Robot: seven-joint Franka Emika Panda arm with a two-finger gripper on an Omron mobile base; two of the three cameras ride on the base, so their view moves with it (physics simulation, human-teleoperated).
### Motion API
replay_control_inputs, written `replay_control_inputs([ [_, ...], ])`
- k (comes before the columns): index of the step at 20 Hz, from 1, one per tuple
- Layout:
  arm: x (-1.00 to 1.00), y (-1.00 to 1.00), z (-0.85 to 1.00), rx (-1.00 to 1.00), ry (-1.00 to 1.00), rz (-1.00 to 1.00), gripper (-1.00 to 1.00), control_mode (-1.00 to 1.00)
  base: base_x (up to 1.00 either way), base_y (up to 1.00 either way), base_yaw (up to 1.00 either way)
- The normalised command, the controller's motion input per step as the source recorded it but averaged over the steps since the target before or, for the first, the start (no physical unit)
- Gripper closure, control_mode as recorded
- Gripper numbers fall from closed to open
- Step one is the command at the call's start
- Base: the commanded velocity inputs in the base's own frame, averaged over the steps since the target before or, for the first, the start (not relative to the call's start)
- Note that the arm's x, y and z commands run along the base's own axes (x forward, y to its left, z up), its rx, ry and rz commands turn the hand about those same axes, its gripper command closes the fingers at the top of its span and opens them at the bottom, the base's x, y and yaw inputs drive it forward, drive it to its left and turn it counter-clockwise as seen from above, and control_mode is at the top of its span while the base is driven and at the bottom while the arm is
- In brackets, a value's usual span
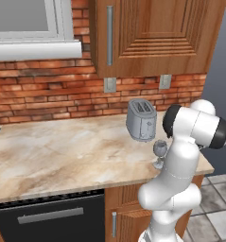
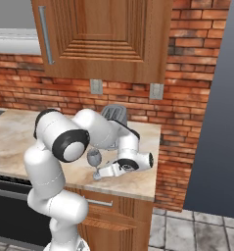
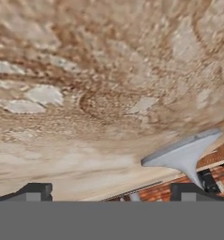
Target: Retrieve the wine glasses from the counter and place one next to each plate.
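One wine glass (image 2: 94,163) stands upright on the counter (image 1: 62,151), at centre-left of the right base view, just in front of the toaster (image 1: 141,120). Its bowl looks empty. The gripper (image 2: 100,174) lies low beside the foot with jaws spread wide, grasping nothing; in the hand view the glass's round foot sits at lower right, near one fingertip (image 3: 188,191). Thin glass is likely light, smooth and fragile, and top-heavy on its narrow stem, so a gentle hold on the stem seems safest.

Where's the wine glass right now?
The small grey stemmed wine glass stands upright on the beige marbled counter, near its front edge, just before the silver toaster.
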Motion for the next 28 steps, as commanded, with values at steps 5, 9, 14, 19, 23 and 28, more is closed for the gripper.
replay_control_inputs([
  [5, -0.06, -0.02, -0.06, 0.0, 0.0, 0.0, -1.0, -1.0, 0.0, 0.0, 0.0],
  [9, 0.0, -0.11, 0.0, 0.0, 0.0, 0.0, -1.0, -1.0, 0.0, 0.0, 0.0],
  [14, 0.05, -0.15, 0.0, 0.0, 0.0, 0.0, -1.0, -1.0, 0.0, 0.0, 0.0],
  [19, -0.08, -0.32, 0.0, 0.0, -0.05, 0.02, -1.0, -1.0, 0.0, 0.0, 0.0],
  [23, -0.63, -0.06, 0.0, 0.0, -0.18, 0.15, -1.0, -1.0, 0.0, 0.0, 0.0],
  [28, -0.35, 0.31, 0.02, -0.02, -0.13, 0.05, -1.0, -1.0, 0.0, 0.0, 0.0],
])
